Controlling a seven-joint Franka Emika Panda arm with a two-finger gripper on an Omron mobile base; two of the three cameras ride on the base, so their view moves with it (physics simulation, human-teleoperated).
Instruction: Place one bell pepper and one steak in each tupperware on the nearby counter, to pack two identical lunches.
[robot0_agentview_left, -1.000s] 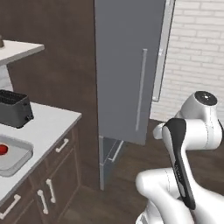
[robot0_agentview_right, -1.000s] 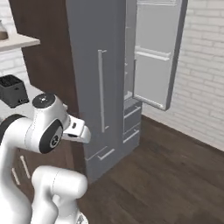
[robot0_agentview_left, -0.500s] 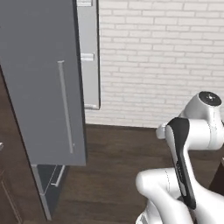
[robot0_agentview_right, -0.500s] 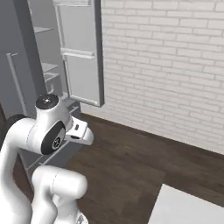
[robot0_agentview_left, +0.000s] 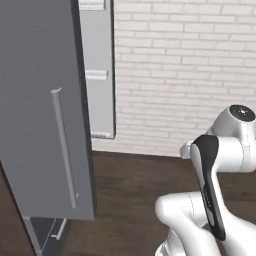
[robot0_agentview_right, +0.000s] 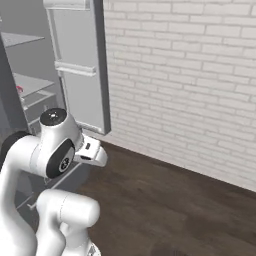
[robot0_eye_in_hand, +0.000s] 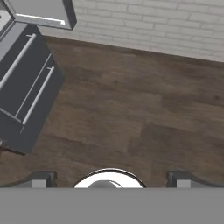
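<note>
In the hand view my gripper (robot0_eye_in_hand: 112, 179) is open, its two dark fingertips (robot0_eye_in_hand: 43, 179) far apart with nothing between them, pointing down at the dark wooden floor (robot0_eye_in_hand: 131, 109). A small red item (robot0_agentview_right: 19, 89) lies on a shelf inside the open fridge; it is too small to tell whether it is a bell pepper or a steak. The tupperware is out of view.
The tall grey fridge front (robot0_agentview_left: 45, 125) with a long handle stands close on the left, its door (robot0_agentview_right: 80, 65) swung open against the white brick wall (robot0_agentview_left: 175, 75). Grey drawers (robot0_eye_in_hand: 26, 92) sit low beside the hand. Bare wooden floor (robot0_agentview_right: 175, 200) stretches to the right.
The whole picture has shifted with the base: the counter with the toaster has left the view, and the open fridge and brick wall have come in. The gripper stays open.
</note>
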